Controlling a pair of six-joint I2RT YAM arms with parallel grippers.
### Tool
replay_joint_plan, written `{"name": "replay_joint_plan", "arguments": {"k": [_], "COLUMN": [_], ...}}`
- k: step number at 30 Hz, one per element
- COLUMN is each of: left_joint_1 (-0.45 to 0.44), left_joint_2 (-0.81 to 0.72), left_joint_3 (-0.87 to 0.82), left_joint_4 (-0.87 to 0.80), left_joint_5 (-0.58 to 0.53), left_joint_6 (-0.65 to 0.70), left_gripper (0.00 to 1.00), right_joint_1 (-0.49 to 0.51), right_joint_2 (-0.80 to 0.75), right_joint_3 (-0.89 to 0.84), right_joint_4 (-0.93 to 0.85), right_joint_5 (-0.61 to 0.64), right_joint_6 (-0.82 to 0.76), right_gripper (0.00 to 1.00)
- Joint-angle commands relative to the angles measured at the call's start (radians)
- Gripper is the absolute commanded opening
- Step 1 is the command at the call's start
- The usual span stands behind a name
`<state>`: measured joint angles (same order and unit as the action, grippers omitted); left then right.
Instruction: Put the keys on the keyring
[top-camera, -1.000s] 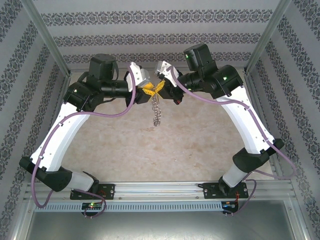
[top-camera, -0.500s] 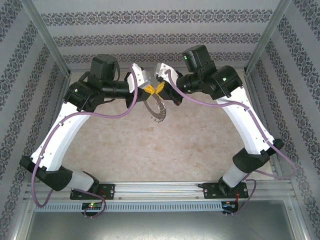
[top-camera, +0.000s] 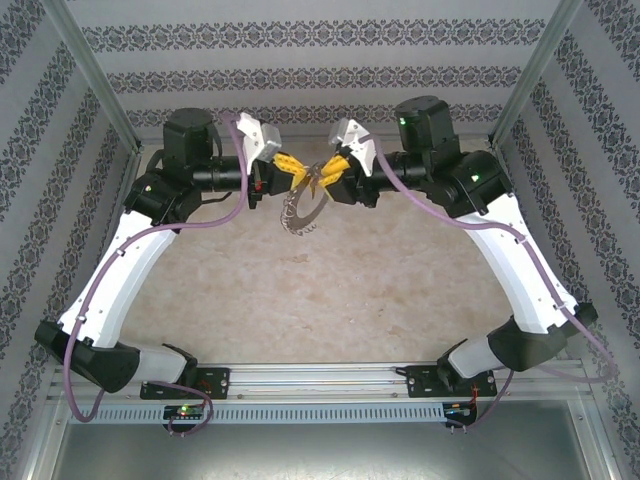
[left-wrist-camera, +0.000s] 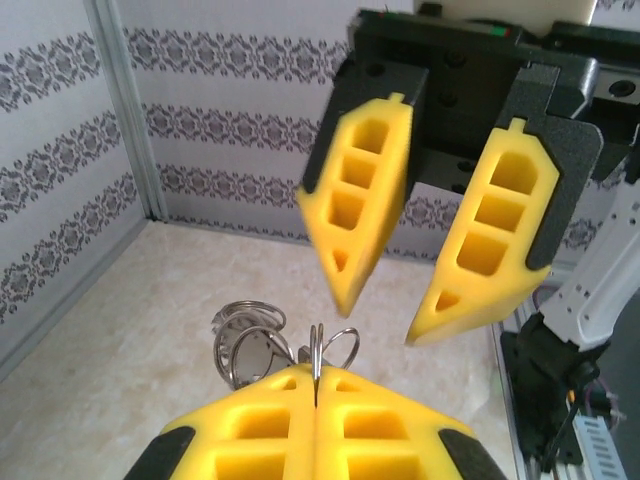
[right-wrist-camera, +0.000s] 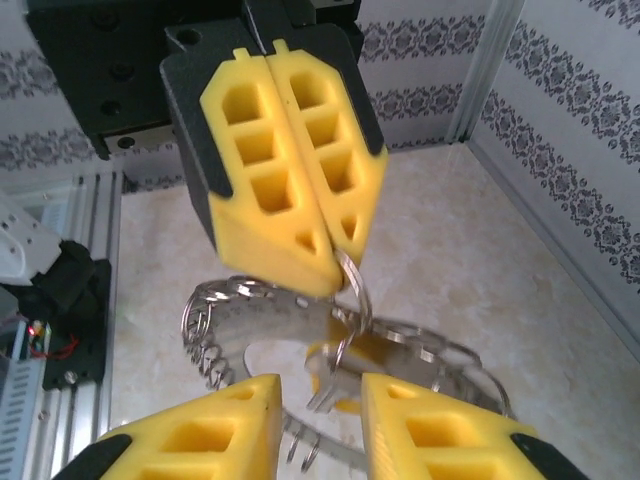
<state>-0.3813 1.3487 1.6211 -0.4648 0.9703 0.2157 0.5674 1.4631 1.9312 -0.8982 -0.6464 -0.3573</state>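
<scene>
Right gripper (right-wrist-camera: 320, 390) has opened, keyring (right-wrist-camera: 250, 325) pinched between jaws of left gripper (right-wrist-camera: 328, 267).

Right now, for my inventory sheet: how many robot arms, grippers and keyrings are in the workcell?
robot arms: 2 (left arm, right arm)
grippers: 2 (left gripper, right gripper)
keyring, grey with a jagged rim: 1
total: 5

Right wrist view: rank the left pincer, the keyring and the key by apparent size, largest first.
1-2. The left pincer and the keyring have a similar spread. The ring is open-centred and partly hidden, so I leave these two unranked.
3. The key, a small yellow bit behind the ring, is clearly smallest.
</scene>
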Motion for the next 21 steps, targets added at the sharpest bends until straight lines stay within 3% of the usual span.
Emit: {"name": "replay_joint_plan", "arguments": {"k": [1,16,21], "left_joint_1": [0.020,0.045,0.049], "left_joint_2": [-0.034,-0.051,-0.057], "left_joint_3": [-0.016,-0.050,-0.057], "left_joint_4": [0.192,0.293,0.298], "left_joint_5": [0.089,0.142,0.144], "left_joint_6": [-0.119,-0.202,-0.206], "left_gripper": [0.00,0.00,0.00], "right_joint_1": [-0.019,-0.027,-0.026], "right_joint_2": [-0.029,0.008,0.023], "right_joint_3": [-0.030,-0.009,0.006], "right_joint_4": [0.096,0.175,0.183], "right_joint_5": [-0.080,-0.120,-0.131], "right_joint_6": [0.082,0.151,0.158], "right_gripper": [0.27,0.32,0.25]}}
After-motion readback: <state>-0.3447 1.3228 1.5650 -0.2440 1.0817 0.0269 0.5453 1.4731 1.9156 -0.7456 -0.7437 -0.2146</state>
